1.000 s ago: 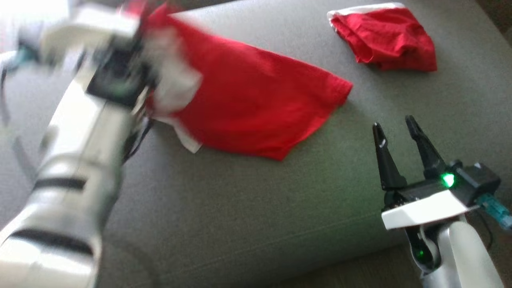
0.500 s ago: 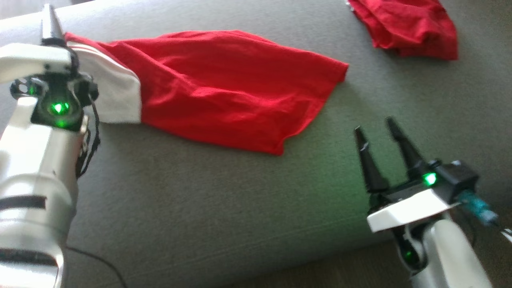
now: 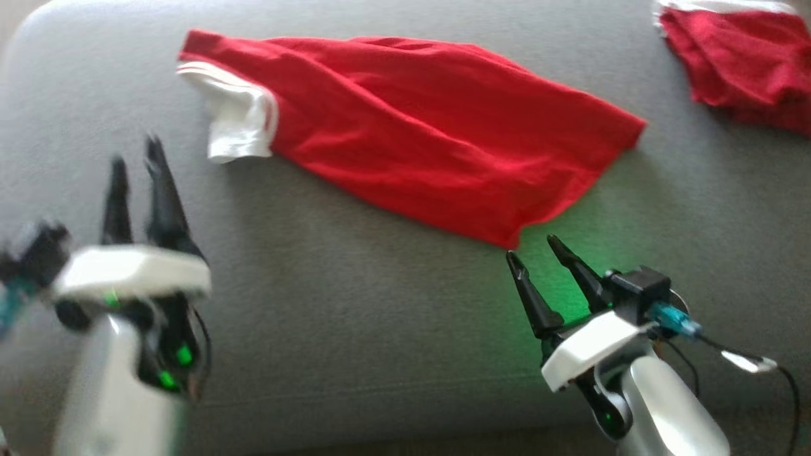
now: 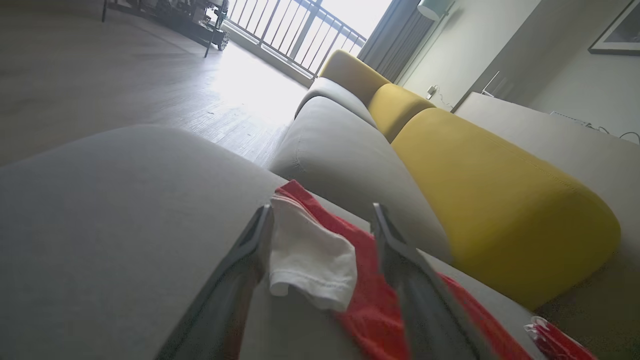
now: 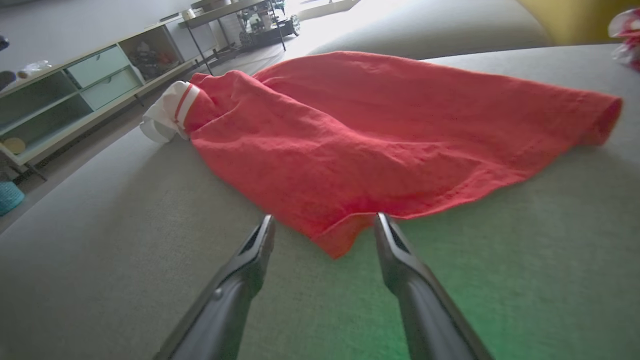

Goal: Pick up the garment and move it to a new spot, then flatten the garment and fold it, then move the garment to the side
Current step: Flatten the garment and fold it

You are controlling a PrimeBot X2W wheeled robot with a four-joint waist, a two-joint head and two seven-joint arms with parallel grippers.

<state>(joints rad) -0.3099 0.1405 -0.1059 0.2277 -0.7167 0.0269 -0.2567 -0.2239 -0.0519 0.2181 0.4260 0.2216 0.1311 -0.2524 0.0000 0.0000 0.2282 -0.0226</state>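
The left gripper [image 3: 134,155] has let go. A second ago it was closed on the white-sleeved end of the garment [image 3: 431,133] and carrying it. Now its fingers stand apart and empty, drawn back from the cloth. The head camera has also swung in that time, so the garment's changed place in that view is partly the camera's doing. The garment lies spread but rumpled on the grey cushion [image 3: 355,316]. Its white sleeve [image 3: 237,123] is ahead of the left gripper's fingertips and a little toward the robot's right, and it is clear of them in the head view. In the left wrist view the sleeve sits framed between the two fingers. The right gripper [image 3: 533,249] has been open throughout and holds nothing. The garment's near hem corner lies just ahead of its fingertips, almost between them in the right wrist view. A second red garment [image 3: 741,69] lies well beyond the right gripper, off to its right. The carry to a new spot looks finished, and flattening appears to be next. The long creases and the bunched sleeve still need smoothing. Both grippers are well placed to take opposite ends.
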